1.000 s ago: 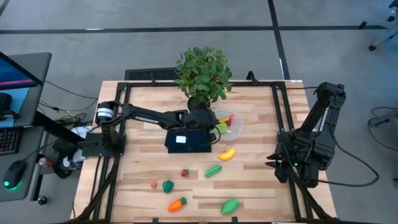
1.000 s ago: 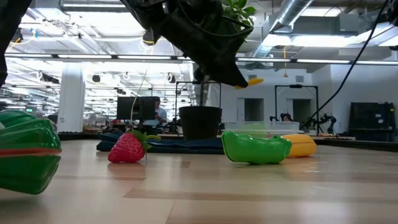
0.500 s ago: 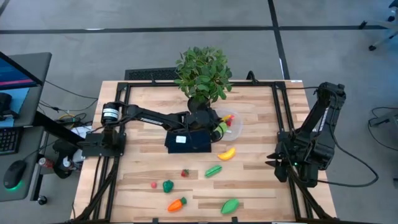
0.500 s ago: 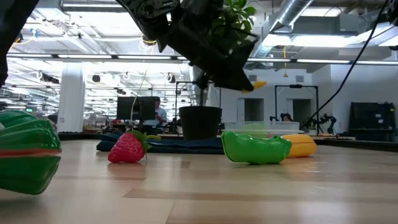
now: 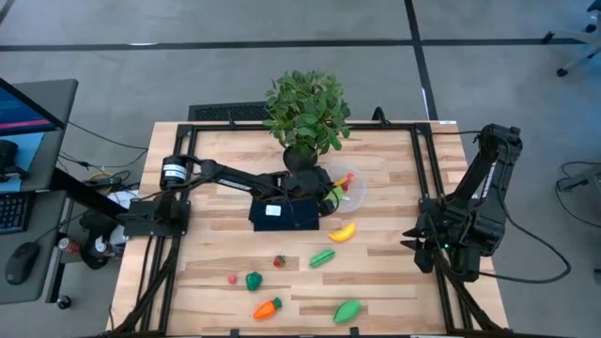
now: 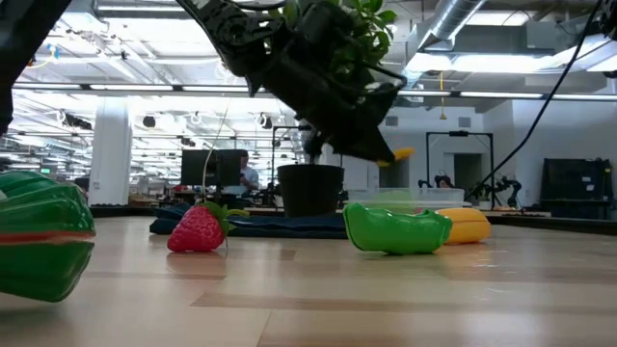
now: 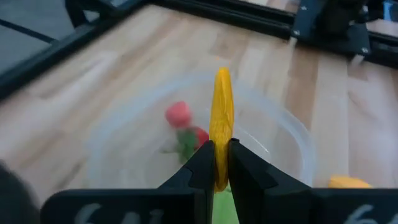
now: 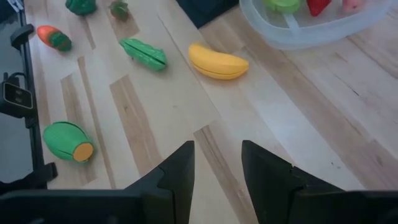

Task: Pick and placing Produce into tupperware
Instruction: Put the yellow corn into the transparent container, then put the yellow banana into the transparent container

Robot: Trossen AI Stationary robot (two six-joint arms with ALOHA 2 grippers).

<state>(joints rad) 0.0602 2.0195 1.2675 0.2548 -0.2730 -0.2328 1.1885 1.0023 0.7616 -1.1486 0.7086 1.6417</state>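
My left gripper [image 5: 331, 192] reaches from the table's left over the clear round tupperware [image 5: 355, 178]. It is shut on a thin yellow piece of produce [image 7: 222, 106]. Red and green pieces [image 7: 186, 127] lie inside the tupperware. A banana [image 5: 343, 231], a green pod [image 5: 322, 257], a strawberry [image 5: 279, 261], a red berry [image 5: 232, 278], a green pepper [image 5: 254, 280], a carrot [image 5: 268, 307] and a green piece [image 5: 347, 311] lie on the table. My right gripper [image 8: 216, 155] waits at the table's right edge with its fingers a little apart and nothing between them. My left gripper pinches the near end of the yellow piece [image 7: 221, 163] between its two fingertips. The fingers slant down from the table's left. The piece sticks out past the tips along the fingers [image 6: 403, 152], lifted clear above the tupperware.
A leafy potted plant [image 5: 305, 113] stands just behind the tupperware. A dark blue rectangle with a white label [image 5: 282, 213] lies under the left arm. Black frame rails [image 5: 427, 188] run along the table's sides.
My left gripper has sunk toward the tupperware and gone a little toward the table's right, rolling slightly about its own line. The yellow piece has stayed pinched and has come lower with it.
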